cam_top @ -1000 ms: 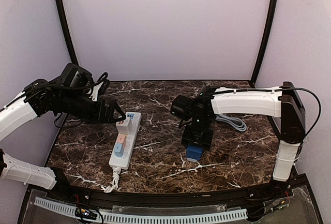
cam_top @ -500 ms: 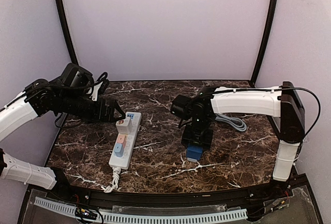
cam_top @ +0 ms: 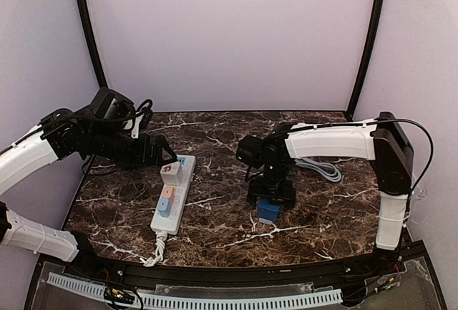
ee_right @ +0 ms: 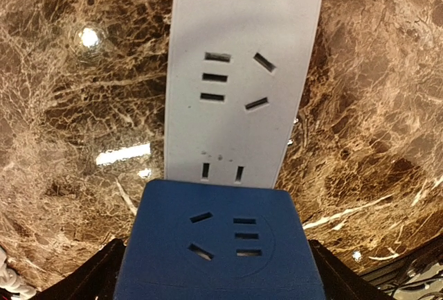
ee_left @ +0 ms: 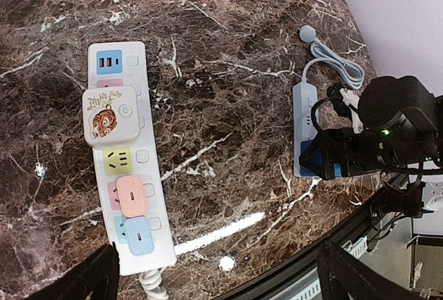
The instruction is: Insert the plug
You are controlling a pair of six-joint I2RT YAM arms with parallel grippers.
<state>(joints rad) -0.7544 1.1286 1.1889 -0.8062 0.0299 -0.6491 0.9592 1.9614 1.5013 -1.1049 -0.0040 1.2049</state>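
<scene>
Blue plug (ee_right: 218,244) on white strip (ee_right: 242,71); tiger adapter (ee_left: 111,115) lettering illegible.

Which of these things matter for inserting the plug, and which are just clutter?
Job: blue cube-shaped plug adapter; white plastic power strip it sits on.
Lying about: second white power strip on the left; its white tiger-print adapter, pink plug, light blue plug.

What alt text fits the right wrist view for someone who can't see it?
A blue adapter block sits on the near end of a white power strip, flanked by the fingers of the right gripper. The strip's sockets beyond it are empty; marble table underneath.
</scene>
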